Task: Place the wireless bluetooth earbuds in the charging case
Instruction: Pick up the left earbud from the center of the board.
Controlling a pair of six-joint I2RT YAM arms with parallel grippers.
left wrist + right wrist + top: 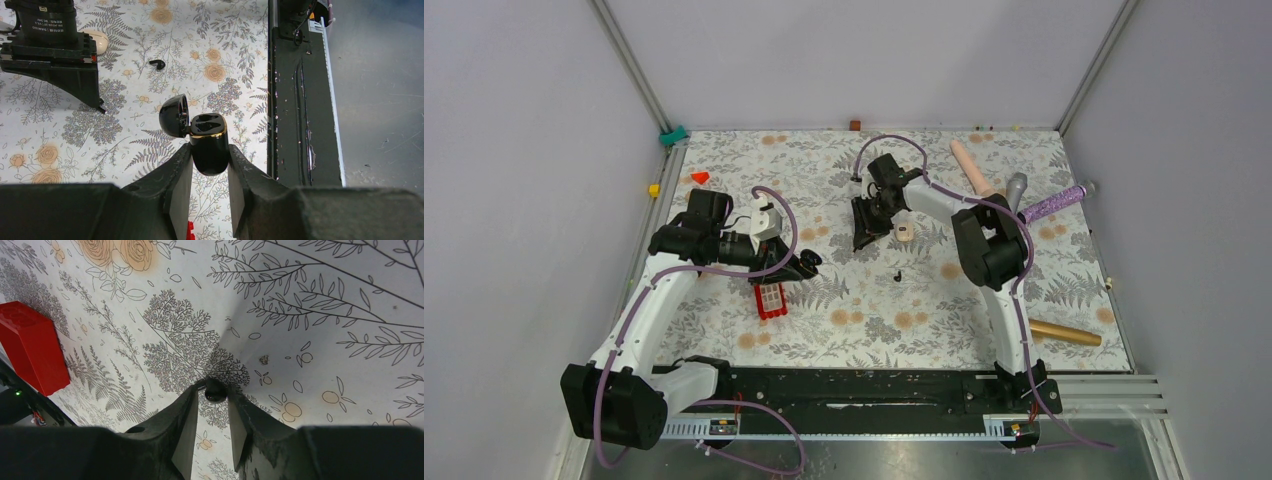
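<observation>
The only print that can be read is in white letters printed on the black motor housing (50,47) above the right hand (99,105), seen in the left wrist view. Its boldest line reads "DAMIAO". A line above it seems to end in "24V". A line below begins "DM-" and runs on as a model code, but these letters are too small to read with certainty. A small white sticker (43,8) higher on the same housing is too blurred to read.
</observation>
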